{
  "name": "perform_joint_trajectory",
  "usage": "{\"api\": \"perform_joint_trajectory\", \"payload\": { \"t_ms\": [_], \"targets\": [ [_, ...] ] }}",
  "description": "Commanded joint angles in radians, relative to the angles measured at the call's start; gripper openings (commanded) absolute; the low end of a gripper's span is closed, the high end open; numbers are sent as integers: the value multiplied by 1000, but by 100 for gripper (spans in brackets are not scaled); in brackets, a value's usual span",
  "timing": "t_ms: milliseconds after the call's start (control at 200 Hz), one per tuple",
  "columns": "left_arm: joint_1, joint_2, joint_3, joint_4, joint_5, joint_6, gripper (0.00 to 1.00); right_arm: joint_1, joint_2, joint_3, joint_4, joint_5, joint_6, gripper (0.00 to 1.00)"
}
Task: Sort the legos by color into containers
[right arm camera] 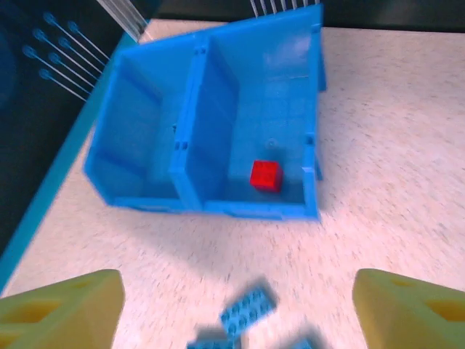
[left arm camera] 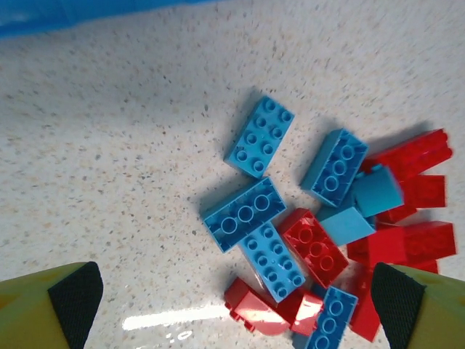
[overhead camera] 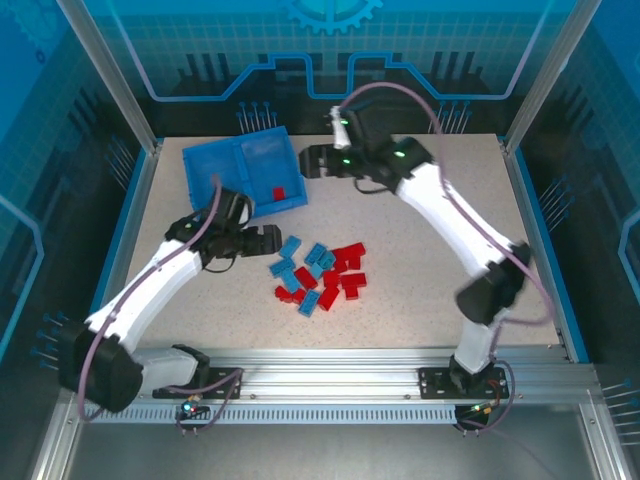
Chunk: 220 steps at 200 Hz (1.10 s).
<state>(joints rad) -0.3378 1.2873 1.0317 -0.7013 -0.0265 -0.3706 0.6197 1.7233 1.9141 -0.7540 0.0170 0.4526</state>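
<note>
- The left gripper [left arm camera: 236,297] is open wide beside the legos [overhead camera: 320,275], holding nothing.
- The right gripper [right arm camera: 232,305] is open and empty.
- One red brick [right arm camera: 265,175] sits in the tray's [overhead camera: 215,165] right half, at eleven o'clock from the other legos.

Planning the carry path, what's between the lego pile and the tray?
Only bare speckled table between tray and legos, clearest in the right wrist view.

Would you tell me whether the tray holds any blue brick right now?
No; the tray holds one red brick, and its other compartment is bare.
</note>
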Motion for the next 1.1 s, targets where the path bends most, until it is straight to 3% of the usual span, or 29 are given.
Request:
{"api": "perform_joint_trajectory", "payload": {
  "t_ms": [0, 335, 560, 735, 905, 1096],
  "targets": [
    [-9, 143, 49, 38, 47, 82, 99, 2, -138, -195, -54, -19, -56, 100],
    [-57, 522, 252, 95, 5, 146, 95, -10, -430, -503, -55, -80, -27, 100],
    [-100, 661, 344, 58, -25, 134, 73, -16, -528, -577, -93, -16, 5, 100],
    [-117, 682, 336, 29, -81, 132, 67, -35, -556, -595, -107, 21, 43, 100],
    [-118, 706, 328, 45, -156, 129, 51, -39, -531, -603, -80, -68, 51, 100],
    [-117, 724, 349, 26, -166, 114, 32, -38, -501, -583, -100, -126, 72, 100]
  ]
}}
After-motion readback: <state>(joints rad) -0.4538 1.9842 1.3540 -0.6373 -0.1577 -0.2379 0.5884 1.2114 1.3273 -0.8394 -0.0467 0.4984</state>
